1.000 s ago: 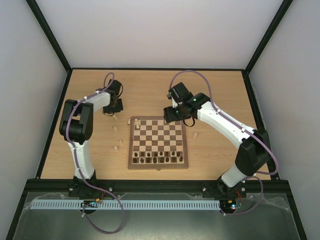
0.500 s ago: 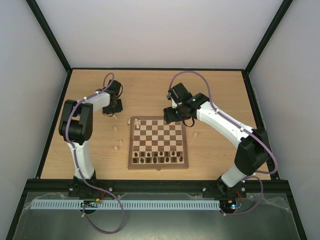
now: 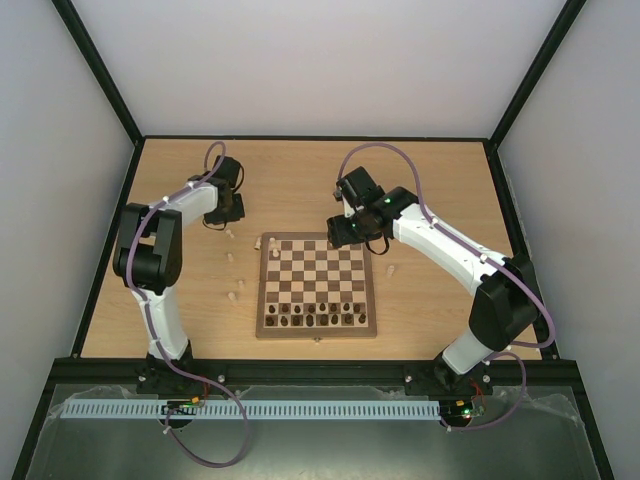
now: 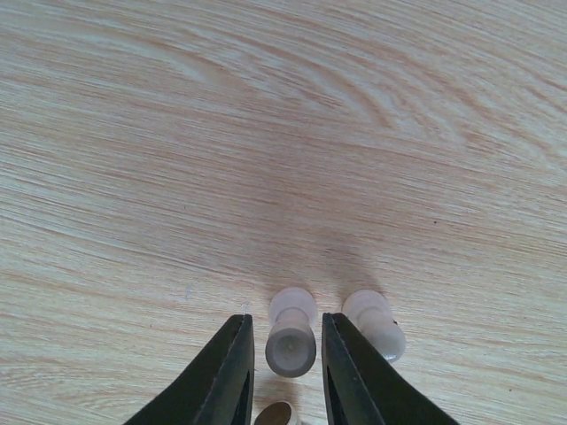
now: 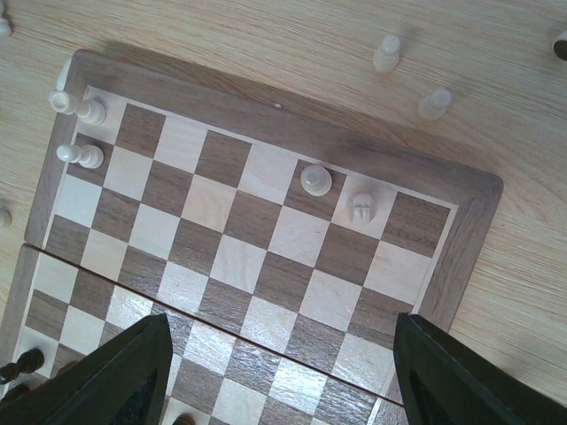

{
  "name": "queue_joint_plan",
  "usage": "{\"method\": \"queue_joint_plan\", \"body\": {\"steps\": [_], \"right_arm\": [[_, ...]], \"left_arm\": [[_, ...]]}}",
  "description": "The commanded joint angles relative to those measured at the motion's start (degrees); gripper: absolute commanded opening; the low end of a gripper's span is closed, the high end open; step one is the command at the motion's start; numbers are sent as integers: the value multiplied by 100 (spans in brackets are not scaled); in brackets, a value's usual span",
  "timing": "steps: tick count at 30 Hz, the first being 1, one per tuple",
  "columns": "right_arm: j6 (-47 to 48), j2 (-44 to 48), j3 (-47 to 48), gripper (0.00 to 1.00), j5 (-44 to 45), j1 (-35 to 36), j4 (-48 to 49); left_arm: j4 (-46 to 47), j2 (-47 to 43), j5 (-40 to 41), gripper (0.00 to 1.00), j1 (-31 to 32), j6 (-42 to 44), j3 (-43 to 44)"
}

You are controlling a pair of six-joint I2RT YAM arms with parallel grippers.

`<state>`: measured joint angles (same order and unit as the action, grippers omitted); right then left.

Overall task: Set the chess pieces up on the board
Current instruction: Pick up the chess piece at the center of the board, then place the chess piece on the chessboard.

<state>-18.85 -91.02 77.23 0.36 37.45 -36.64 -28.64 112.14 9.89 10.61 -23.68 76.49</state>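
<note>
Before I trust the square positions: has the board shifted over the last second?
No. In the top view the board keeps its place: its corners lie where they did against the near edge of the table.

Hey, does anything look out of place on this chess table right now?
Yes. Several chess pieces sit loose on the table, left and right of the board, not on squares. The board's far rows hold only a few pale ones.

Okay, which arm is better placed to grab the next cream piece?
Left. The left fingers straddle a cream piece on the tabletop, so closing should grip it. The right fingers hang wide open above the board, holding nothing.
</note>
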Motion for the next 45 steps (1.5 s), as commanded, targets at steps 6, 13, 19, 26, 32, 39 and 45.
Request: {"method": "queue_joint_plan", "body": {"steps": [6, 13, 19, 26, 32, 39, 45], "right_arm": [[66, 10, -68, 69, -58, -36, -64], [59, 17, -36, 69, -67, -36, -77], [19, 26, 29, 69, -88, -36, -113], [-111, 341, 101, 69, 128, -37, -228], [-335, 792, 56, 80, 468, -45, -350], [-547, 1329, -143, 99, 828, -188, -436], [-799, 1987, -103, 99, 1268, -425, -476]], "left_arm": [[-178, -48, 52, 14, -6, 0, 55], [-360, -324, 160, 4, 26, -10, 89], [-731, -946, 194, 4, 156, 10, 235], [-1226, -1552, 61, 4, 773, 65, 575], [-1493, -1774, -156, 5, 1557, 66, 885], [-1506, -1437, -346, 5, 2240, 40, 1186], [-1473, -859, -501, 5, 3059, -13, 1731]]}}
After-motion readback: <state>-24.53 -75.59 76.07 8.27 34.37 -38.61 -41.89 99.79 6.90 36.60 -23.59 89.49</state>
